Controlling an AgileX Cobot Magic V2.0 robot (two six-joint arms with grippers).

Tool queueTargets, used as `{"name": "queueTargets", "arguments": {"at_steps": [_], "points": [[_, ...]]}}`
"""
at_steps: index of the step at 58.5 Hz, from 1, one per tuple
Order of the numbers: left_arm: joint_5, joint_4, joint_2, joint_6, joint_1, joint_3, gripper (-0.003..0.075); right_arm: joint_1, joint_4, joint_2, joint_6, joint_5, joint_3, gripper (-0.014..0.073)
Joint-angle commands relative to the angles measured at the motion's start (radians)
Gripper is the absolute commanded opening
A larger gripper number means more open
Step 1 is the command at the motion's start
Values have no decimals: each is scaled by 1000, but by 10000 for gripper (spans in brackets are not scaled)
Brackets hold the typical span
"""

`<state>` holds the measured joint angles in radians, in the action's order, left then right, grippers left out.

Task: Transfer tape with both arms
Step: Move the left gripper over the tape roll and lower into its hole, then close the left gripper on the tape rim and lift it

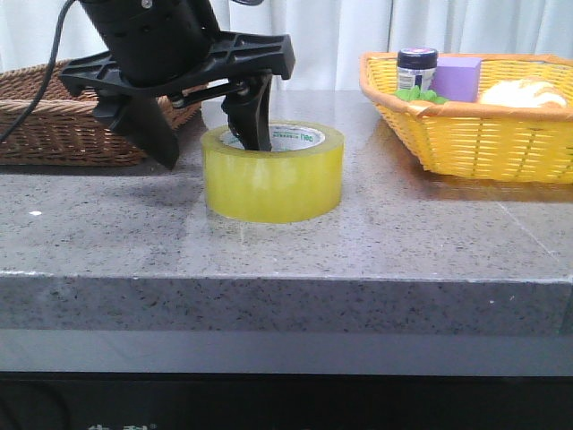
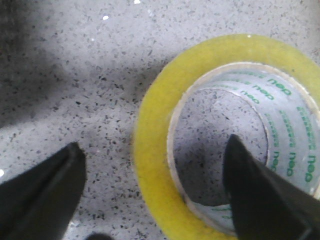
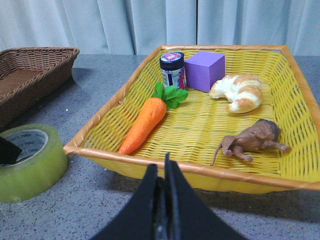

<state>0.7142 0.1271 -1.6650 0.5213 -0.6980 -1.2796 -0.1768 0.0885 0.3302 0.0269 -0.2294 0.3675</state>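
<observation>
The tape, a wide yellow translucent roll with a white core printed in green, lies flat on the grey stone table. My left gripper is open and straddles the roll's near-left wall: one finger stands outside the roll, the other reaches down into the core. In the left wrist view the yellow wall of the tape lies between the two black fingers of the left gripper, not touched by either. My right gripper is shut and empty, out of the front view. The right wrist view shows the tape off to one side.
A yellow woven basket at the right holds a jar, a purple cube, a croissant, a carrot and a brown toy animal. A brown wicker basket stands at the back left.
</observation>
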Motion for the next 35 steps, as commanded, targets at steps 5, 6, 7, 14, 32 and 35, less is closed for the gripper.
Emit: {"name": "queueTargets", "arguments": {"at_steps": [5, 6, 7, 14, 32, 35], "points": [[-36, 6, 41, 5, -5, -32, 344, 4, -7, 3, -5, 83, 23, -68], [-36, 6, 41, 5, -5, -32, 325, 4, -7, 3, -5, 83, 23, -68], [-36, 6, 41, 5, -5, -32, 295, 4, -7, 3, -5, 83, 23, -68], [-36, 4, 41, 5, -5, -32, 154, 4, -7, 3, -5, 83, 23, -68], [-36, -11, 55, 5, -9, -32, 32, 4, -7, 3, -5, 83, 23, -68], [-38, -14, 72, 5, -16, -32, 32, 4, -7, 3, -5, 85, 23, -68]]}}
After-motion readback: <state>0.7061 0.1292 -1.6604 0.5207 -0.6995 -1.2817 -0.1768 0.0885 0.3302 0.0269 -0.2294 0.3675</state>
